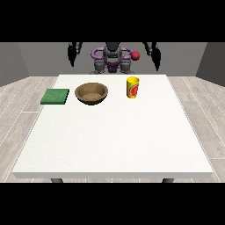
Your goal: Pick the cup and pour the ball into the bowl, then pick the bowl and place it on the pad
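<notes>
Front view: yellow cup (132, 87) stands upright right of the wooden bowl (91, 93); likely light and rigid, grasp its side wall. Both hands are raised; finger state cannot be told

The robot (112, 59) shows small at the far edge of the table. Its torso (113, 57) is dark grey and black, narrow at the top, with paler grey rounded blocks low on each side. Purple curved tubes (97, 53) loop out from the chest to both sides. A loose red ball is in the air above the yellow cup, in front of the right end of the purple loop. Both arms are black and slim, ending in black hands (71, 57).
</notes>
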Available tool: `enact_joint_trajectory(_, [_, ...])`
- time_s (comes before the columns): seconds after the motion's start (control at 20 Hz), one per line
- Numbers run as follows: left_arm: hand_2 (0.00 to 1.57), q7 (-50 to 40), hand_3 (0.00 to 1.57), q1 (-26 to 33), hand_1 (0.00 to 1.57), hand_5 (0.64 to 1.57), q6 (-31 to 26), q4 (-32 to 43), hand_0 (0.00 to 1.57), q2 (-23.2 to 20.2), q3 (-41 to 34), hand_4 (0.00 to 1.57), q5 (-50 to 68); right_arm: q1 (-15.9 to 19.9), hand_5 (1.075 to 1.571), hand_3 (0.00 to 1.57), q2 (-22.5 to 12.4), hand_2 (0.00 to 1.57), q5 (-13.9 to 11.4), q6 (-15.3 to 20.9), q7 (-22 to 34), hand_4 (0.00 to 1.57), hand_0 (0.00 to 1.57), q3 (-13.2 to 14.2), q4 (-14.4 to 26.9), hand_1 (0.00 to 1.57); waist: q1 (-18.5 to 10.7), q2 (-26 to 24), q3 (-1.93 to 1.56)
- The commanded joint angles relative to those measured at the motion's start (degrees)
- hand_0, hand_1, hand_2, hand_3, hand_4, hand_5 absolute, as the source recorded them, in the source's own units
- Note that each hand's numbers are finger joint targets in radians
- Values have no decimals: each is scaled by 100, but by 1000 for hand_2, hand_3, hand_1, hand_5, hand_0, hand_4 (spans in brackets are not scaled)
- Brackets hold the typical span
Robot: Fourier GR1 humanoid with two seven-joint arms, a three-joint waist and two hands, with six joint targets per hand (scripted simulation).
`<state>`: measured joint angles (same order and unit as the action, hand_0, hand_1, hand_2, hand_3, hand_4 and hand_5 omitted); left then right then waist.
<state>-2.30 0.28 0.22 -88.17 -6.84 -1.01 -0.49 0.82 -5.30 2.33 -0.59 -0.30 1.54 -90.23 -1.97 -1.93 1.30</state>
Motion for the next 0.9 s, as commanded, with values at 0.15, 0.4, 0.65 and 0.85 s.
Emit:
enact_joint_trajectory(0.15, [0,-419,0,-123,0,1566,-55,-531,0,-184,-54,664,85,77,1533,0,-268,0,13,-11,489,875,0,88,-473,0,24,-1308,-88])
enact_joint_trajectory(0.4, [0,-1821,0,190,0,1563,327,-1097,0,657,405,637,823,-430,1534,0,197,0,498,329,1973,865,0,18,-886,0,335,-2391,-127])
enact_joint_trajectory(0.65, [0,-2667,0,-2,0,1563,861,-2088,0,676,608,601,534,-448,1528,0,-56,0,583,438,2755,823,0,124,-1825,0,307,-2062,-130])
enact_joint_trajectory(0.85, [0,-2291,0,-678,0,1555,1565,-2094,0,680,1083,556,142,-225,1548,0,-36,0,599,396,2440,760,0,165,-2186,0,515,-1109,-131])
